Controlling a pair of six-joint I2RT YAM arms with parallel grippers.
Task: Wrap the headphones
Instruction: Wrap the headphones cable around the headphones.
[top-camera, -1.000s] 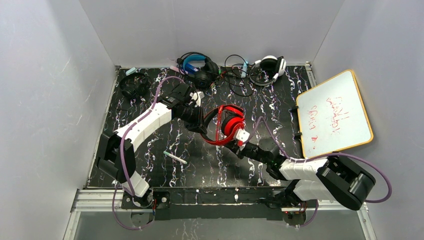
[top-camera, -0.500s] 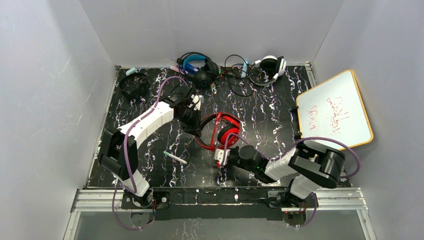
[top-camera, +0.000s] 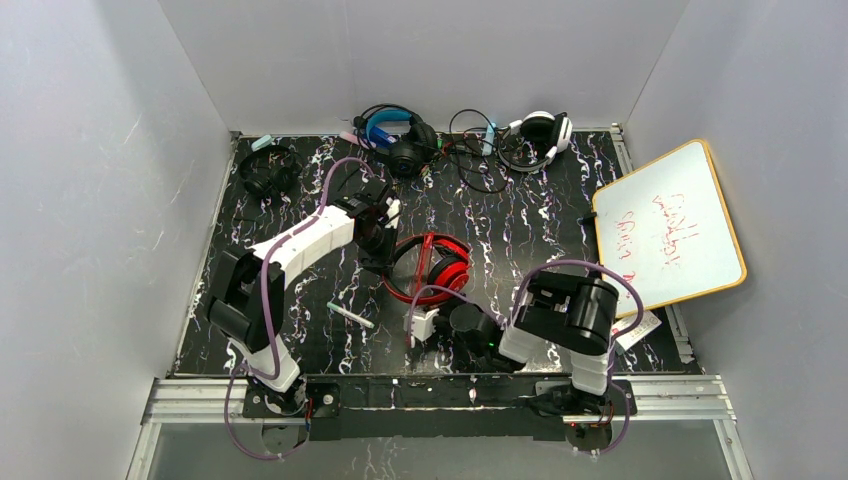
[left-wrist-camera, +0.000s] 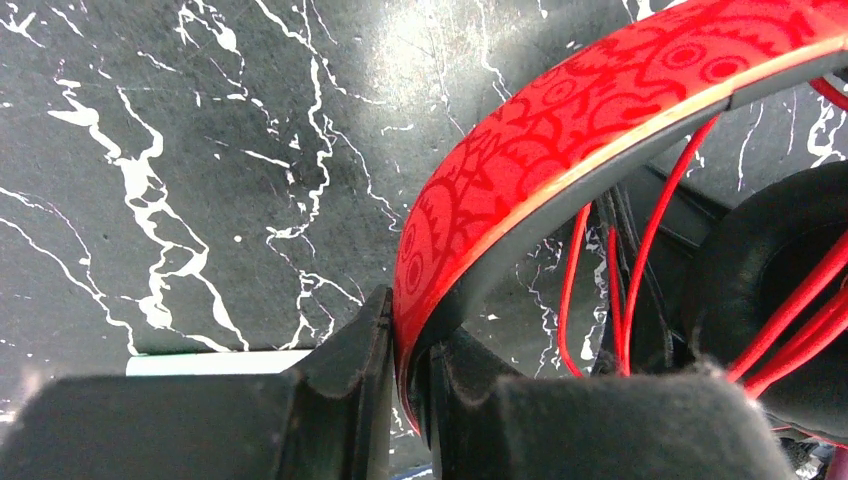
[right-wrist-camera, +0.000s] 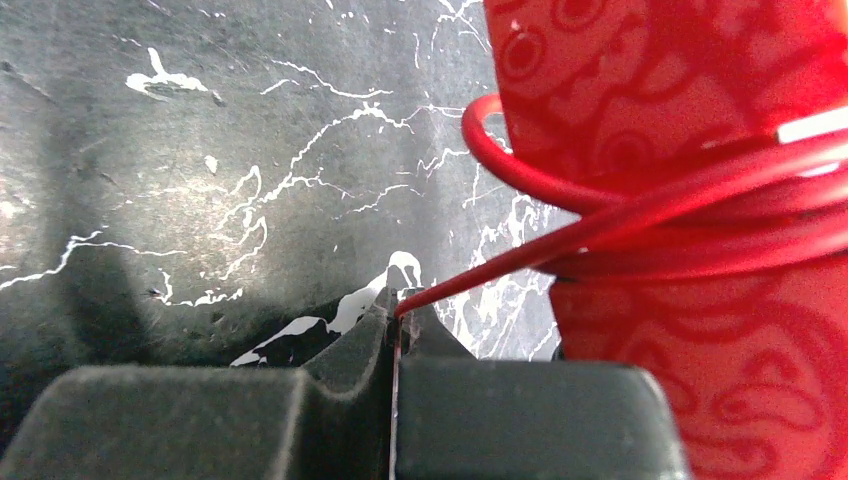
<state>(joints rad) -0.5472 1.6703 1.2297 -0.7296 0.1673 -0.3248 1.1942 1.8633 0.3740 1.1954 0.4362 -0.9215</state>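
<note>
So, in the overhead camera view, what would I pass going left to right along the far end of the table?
all-black headphones → blue-banded headphones → white headphones → whiteboard

readable text: none | whiteboard (top-camera: 668, 230): red handwriting, too small to make out

Headphones (top-camera: 432, 265) w/ L claw (left-wrist-camera: 408, 392) at left, R claw (right-wrist-camera: 394, 322) in front.
</note>
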